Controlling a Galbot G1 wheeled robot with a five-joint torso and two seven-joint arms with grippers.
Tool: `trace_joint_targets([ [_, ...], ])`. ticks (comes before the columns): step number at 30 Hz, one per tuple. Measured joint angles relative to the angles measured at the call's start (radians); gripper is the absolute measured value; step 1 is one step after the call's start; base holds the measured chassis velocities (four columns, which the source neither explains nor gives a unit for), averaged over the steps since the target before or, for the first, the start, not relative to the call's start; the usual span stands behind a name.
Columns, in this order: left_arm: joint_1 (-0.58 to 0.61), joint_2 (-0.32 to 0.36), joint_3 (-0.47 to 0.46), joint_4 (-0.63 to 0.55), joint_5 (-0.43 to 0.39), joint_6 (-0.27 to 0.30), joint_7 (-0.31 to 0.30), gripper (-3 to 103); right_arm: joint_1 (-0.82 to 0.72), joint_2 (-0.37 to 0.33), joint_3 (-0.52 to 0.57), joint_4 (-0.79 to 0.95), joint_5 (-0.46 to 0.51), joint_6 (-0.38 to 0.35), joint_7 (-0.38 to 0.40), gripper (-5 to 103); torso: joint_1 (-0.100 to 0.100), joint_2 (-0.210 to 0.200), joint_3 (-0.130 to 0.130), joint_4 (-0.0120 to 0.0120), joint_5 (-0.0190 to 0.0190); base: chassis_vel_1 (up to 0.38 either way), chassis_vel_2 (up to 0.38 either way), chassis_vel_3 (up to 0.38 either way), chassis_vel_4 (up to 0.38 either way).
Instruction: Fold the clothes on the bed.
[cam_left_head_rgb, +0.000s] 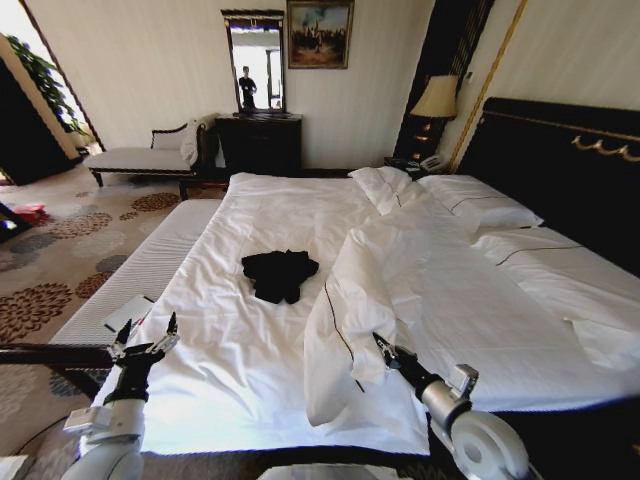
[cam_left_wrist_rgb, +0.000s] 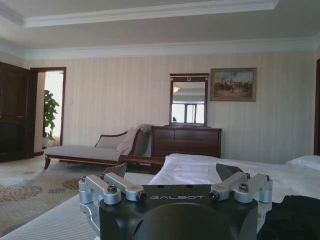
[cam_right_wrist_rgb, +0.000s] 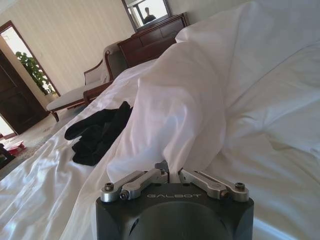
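While the black top lies crumpled mid-bed on the white sheet, just beside the folded-back duvet, my left pincer hovers over the near left edge, fingers spread wide, holding nothing. My right pincer is at the duvet's near fold, jaws pinched on that white fabric.

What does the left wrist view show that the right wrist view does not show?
Left wrist view alone: the framed painting, and the left gripper, fingers spread open over the bed's edge. Right wrist view alone: the right gripper, fingers nearly together at the folded-back white duvet, and the crumpled black top in full. Both: the bed, the dark dresser with its mirror, the grey chaise and the doorway plant.
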Motion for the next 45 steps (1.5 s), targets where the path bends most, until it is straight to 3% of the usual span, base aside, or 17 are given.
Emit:
trace_joint_targets([
  [20,-0.012,-0.005,0.006,-0.006,-0.004,-0.002,-0.004,100,-0.079,-0.057,0.186,0.097,0.022,-0.005,0.041,0,0.0,0.0,0.0,0.0,0.0,0.0,0.0,0.0,0.0],
  [33,-0.03,0.003,0.016,-0.002,-0.007,0.001,-0.007,100,-0.123,-0.071,0.449,0.075,0.068,-0.006,0.053,0,0.0,0.0,0.0,0.0,0.0001,0.0,0.0,0.0,0.0],
  [45,-0.033,0.016,0.009,0.019,-0.026,0.0,-0.007,100,-0.17,-0.071,0.678,-0.108,0.015,0.021,0.035,0,0.0,0.0,0.0,0.0,0.0,0.0,0.0,0.0,0.0],
])
